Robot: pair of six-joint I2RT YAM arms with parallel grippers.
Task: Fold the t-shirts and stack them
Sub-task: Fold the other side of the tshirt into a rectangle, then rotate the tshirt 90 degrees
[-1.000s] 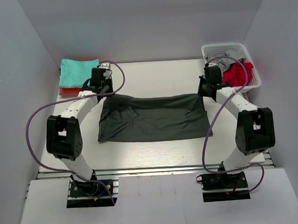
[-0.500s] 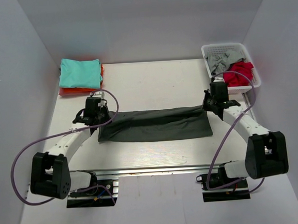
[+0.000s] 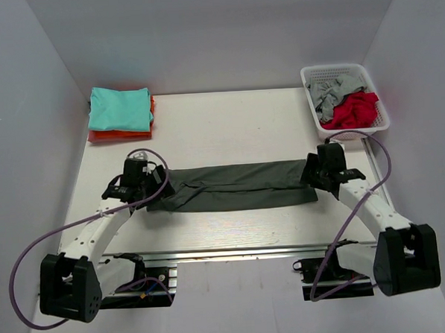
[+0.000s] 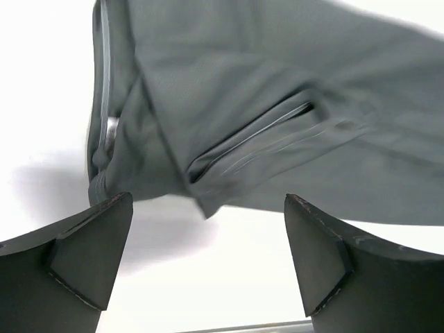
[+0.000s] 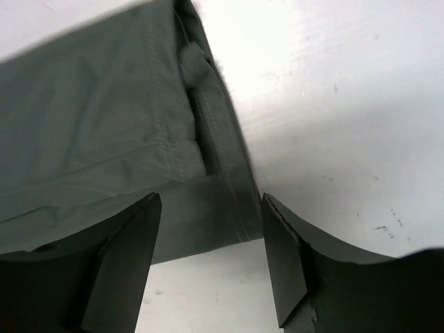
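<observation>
shirt: dark grey t-shirt (image 3: 235, 186) lies flat on the table (image 3: 227, 121) as a long narrow band doubled lengthwise, spanning arm to arm
left gripper (image 4: 208, 202): jaws wide apart, nothing between them, hovering at the band's left end
right gripper (image 5: 210, 200): jaws apart, holding nothing, poised over the right-end hem
step: lengthwise fold looks laid, crosswise fold not yet done
next: likely regrip one end and carry it over the other, keeping layers aligned, then onto the teal t-shirt (image 3: 119, 107) pile far left
</observation>
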